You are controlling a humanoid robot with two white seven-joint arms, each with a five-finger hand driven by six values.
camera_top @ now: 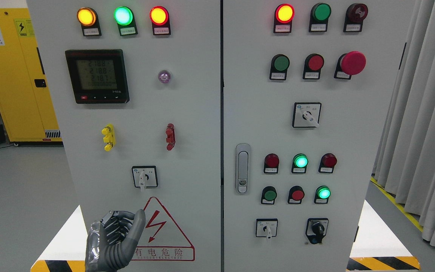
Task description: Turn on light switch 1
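Observation:
A grey control cabinet [195, 113] with two doors fills the head view. On the left door a white rotary selector switch [144, 176] has its knob pointing down. My left hand [117, 234] is at the lower left, below and a little left of that switch and apart from it. Its thumb points up and its fingers are curled over the palm, holding nothing. The right door carries more selector switches [306, 115], [266, 227] and a black one [317, 229]. I cannot read the labels that would tell which is switch 1. My right hand does not show.
Lit lamps [123, 16] and a meter display [97, 75] sit high on the left door. A red mushroom button [352, 62] and a door latch [242, 168] are on the right door. A yellow cabinet [17, 75] stands at the left, curtains [425, 113] at the right.

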